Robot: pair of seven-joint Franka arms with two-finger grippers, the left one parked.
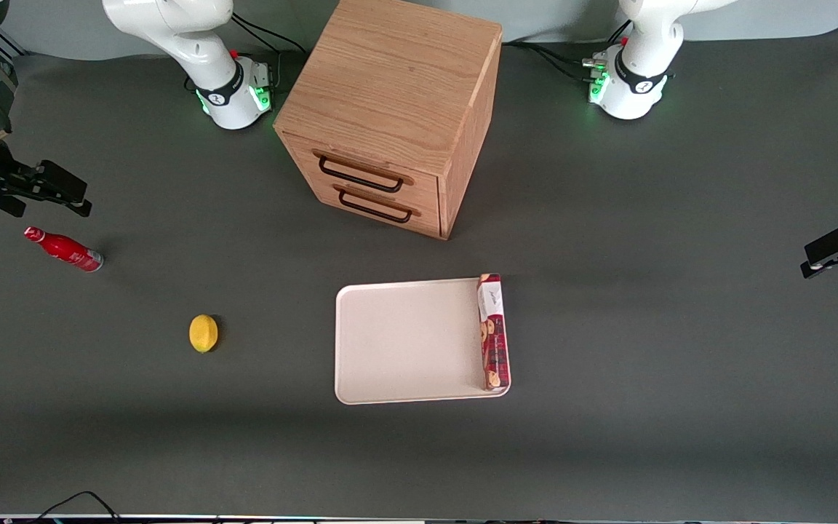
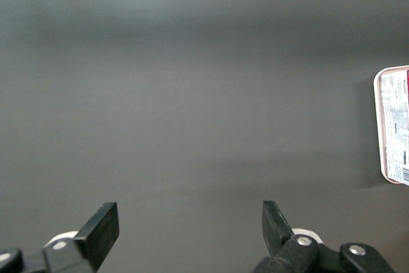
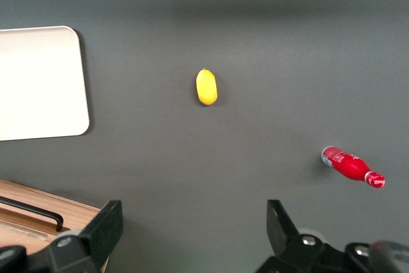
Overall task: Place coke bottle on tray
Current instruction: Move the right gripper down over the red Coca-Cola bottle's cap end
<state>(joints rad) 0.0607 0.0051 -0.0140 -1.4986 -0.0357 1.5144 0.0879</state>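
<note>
The dark grey bench [image 1: 608, 451] carries a small glossy red coke bottle [image 1: 64, 249] lying on its side toward the working arm's end. The end effector [image 1: 62, 195] hangs above it, fingers spread wide and empty. The bottle's long axis runs 10 to 4 o'clock in the front view, cap at 10. The flat cream-white tray [image 1: 404, 342] sits well apart, mid-bench.

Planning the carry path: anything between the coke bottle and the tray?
Only the lemon, roughly midway and slightly nearer the front camera than the straight line from bottle to tray; otherwise bare mat, in front and right wrist views. Gripper is open above the bottle.
</note>
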